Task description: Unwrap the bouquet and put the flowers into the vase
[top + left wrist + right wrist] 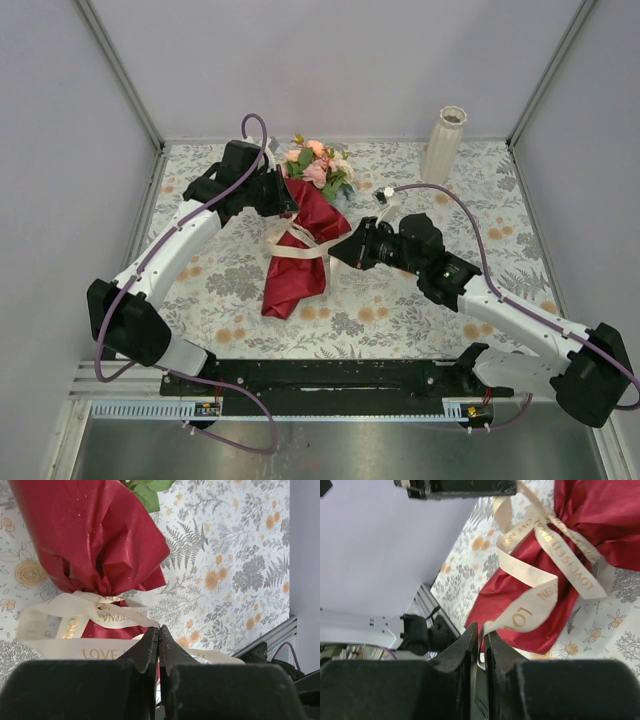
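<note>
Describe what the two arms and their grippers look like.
Both the left arm and right arm have white tubular links between bulky black joint housings. A purple cable loops along each one. The left gripper and right gripper each have two matte black, wedge-shaped fingers tapering to thin tips. No markings show.

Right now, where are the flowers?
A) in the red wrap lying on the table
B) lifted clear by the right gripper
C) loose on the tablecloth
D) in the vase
A: the flowers poke out of the far end of the red wrap, which has the cream ribbon tied around it. The vase stands upright and apart at the far right, with nothing in it.
</note>
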